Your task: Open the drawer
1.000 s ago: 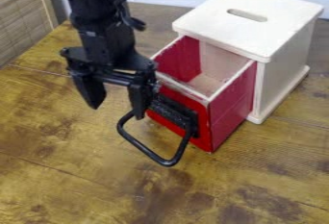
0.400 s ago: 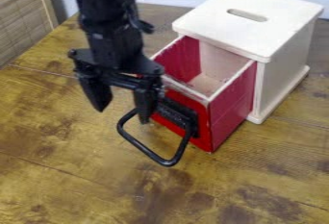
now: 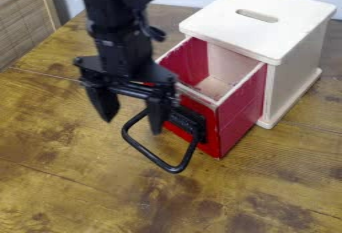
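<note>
The brown wooden desk (image 3: 80, 177) fills most of the view, its grain streaked with darker marks. On it, toward one o'clock, stands the pale cube housing (image 3: 287, 37), with an oblong slot cut through its top. Next in size comes the dark robot arm (image 3: 118, 17), which reaches down from eleven o'clock and ends left of the view's centre. The drawer (image 3: 238, 112) juts from the housing toward the lower left, well open, just right of centre at about three o'clock; its sides are red, its inside is pale wood with red on the inner wall, and nothing shows lying in the part that can be seen. Toward ten o'clock, a slatted wooden panel (image 3: 24, 22) stands at the edge of the view. The hand (image 3: 130, 115) hangs above the desk with its fingers spread wide apart, open and gripping nothing. Smallest is the black loop handle (image 3: 170, 165), sticking out from the drawer's front toward seven o'clock.
</note>
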Controlling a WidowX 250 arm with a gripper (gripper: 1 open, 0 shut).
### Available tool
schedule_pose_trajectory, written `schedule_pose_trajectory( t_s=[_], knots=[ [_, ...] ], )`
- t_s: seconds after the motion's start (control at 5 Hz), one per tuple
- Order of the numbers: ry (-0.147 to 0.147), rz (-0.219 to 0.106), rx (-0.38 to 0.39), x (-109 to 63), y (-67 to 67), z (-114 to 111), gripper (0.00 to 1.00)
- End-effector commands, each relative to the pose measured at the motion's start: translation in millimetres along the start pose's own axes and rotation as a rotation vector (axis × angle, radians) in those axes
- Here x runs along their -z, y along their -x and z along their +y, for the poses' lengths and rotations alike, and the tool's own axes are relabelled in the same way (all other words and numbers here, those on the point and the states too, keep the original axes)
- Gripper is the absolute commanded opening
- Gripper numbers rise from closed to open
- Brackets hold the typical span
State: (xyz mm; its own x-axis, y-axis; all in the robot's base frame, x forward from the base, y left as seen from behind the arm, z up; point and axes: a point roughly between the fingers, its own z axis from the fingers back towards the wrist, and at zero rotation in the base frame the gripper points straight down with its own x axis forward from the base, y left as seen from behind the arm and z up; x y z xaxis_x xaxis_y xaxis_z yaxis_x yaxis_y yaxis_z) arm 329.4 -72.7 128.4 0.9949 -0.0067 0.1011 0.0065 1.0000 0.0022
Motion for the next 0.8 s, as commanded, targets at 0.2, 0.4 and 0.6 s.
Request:
schedule_pose_trajectory(
  t_s=[0.2,0.4,0.6],
  knots=[
    [0.009,-0.076,-0.028,-13.1,-5.0,-0.5,1.0],
    [0.003,-0.047,-0.042,-0.3,-3.4,6.9,1.0],
    [0.001,-0.043,-0.08,-10.9,-10.8,22.6,1.0]
  ],
)
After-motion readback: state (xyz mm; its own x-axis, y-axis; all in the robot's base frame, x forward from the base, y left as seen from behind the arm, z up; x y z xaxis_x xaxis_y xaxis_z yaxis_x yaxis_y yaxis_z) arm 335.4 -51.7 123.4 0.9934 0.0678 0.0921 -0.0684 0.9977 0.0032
